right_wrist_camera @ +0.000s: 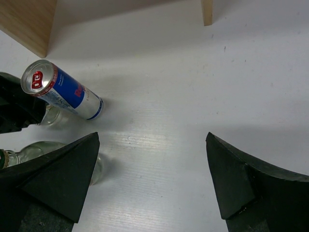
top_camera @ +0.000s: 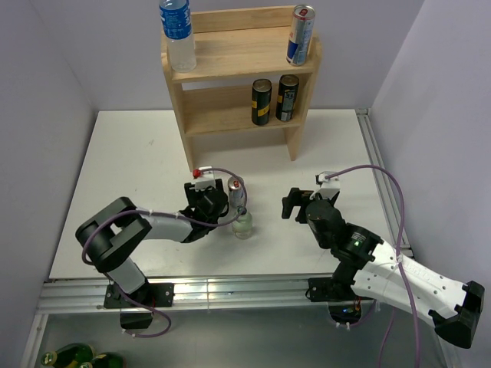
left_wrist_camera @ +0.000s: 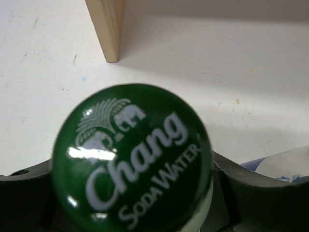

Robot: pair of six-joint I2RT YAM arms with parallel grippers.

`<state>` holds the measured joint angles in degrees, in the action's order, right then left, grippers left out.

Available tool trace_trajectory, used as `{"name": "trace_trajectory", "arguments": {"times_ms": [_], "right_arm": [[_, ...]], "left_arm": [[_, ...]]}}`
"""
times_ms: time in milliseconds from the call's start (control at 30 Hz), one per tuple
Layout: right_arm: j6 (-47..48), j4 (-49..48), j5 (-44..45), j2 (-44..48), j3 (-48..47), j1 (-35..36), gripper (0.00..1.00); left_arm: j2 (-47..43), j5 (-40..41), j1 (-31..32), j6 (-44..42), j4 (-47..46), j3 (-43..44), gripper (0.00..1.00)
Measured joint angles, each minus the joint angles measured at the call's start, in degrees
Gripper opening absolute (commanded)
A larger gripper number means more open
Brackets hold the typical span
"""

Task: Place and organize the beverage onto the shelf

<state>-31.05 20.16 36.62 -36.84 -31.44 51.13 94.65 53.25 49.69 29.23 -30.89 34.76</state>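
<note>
Table (top_camera: pixel 138 153): white, the work is at its middle.
Shelf (top_camera: pixel 230 54): far edge. Water bottle (top_camera: pixel 178 34) and tall can (top_camera: pixel 301 34) on the top tier, two dark cans (top_camera: pixel 261 102) on the lower. Free room on both tiers.
Right gripper (top_camera: pixel 295 205): jaws wide, empty, hovering right of centre.
Left gripper (top_camera: pixel 222 204): jaws either side of the bottle (top_camera: pixel 242 224) at its body. Cannot tell whether they grip it.
Bottle: mid-table, well short of the shelf, loose can (top_camera: pixel 236 186) just beside it.
Cap (left_wrist_camera: pixel 133 154): green, fills the left wrist view.
Step, as I read it: taking up the bottle. Next needs a lift clear of the loose can, then a carry to a free spot.
</note>
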Motion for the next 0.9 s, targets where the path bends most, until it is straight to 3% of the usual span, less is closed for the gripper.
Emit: {"name": "trace_trajectory", "arguments": {"times_ms": [333, 667, 900], "right_arm": [[0.00, -0.07, -0.02, 0.02, 0.11, 0.00, 0.98], [0.00, -0.74, -0.02, 0.11, 1.03, 0.00, 0.98], [0.00, -0.87, 0.20, 1.42, 1.05, 0.00, 0.98]], "left_arm": [[-9.27, -2.84, 0.00, -3.96, 16.00, 4.98, 0.00], [-12.09, -5.84, -2.62, -14.84, 17.11, 21.68, 0.00], [-5.99, -8.02, -6.75, -20.76, 17.97, 35.95, 0.00]]}}
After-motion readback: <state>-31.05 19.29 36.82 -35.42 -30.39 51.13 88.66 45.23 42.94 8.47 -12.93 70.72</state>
